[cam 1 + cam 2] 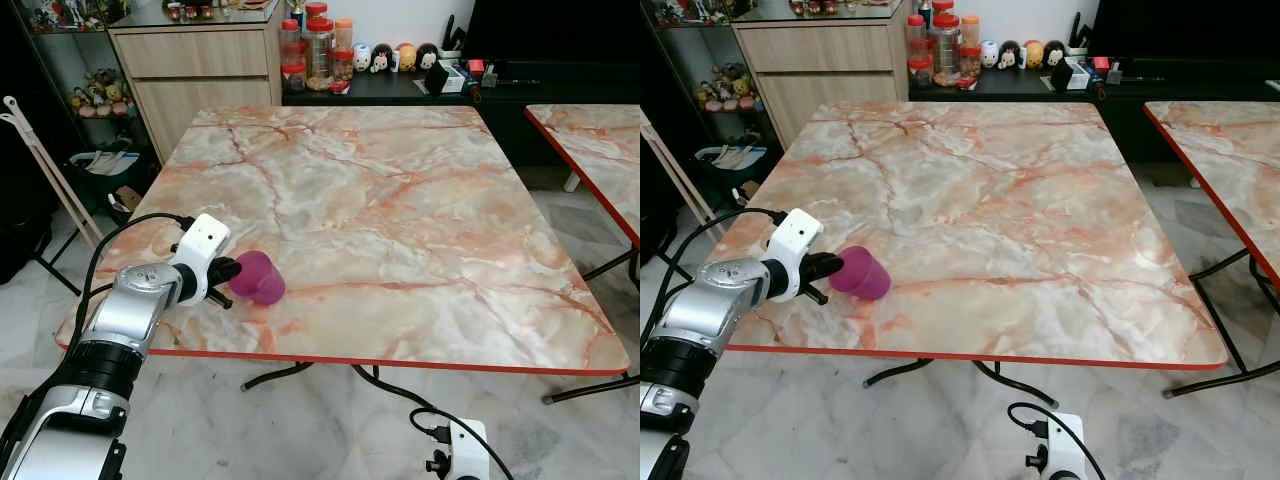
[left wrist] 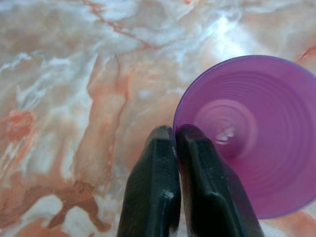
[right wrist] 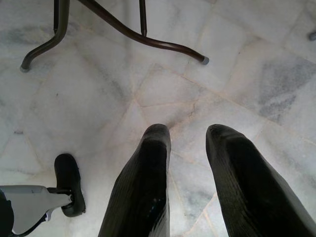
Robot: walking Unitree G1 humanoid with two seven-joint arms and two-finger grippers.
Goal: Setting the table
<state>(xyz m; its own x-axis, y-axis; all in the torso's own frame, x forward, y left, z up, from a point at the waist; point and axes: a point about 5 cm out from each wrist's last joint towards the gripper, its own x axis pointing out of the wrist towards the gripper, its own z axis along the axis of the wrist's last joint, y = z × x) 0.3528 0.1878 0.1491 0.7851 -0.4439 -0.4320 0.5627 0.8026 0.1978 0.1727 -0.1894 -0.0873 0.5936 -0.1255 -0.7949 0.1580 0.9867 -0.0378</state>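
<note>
Fingers of left gripper (image 2: 175,136) pinch the purple cup (image 1: 258,278) rim above marble table (image 1: 400,210); right gripper (image 3: 190,143) hangs open.

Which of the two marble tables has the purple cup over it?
The near marble table, before the robot: the left gripper holds the purple cup, tipped sideways, over its corner. The other table stands rightward.

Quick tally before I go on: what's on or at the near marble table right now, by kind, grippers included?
Purple plastic cups: 1, the purple plastic cup pinched at its rim by the left gripper
Marble-patterned tables with red edging: 2, the near table and a second table on the right
Grippers: 2, left at the cup, right gripper hanging open above the floor
Total: 5
</note>
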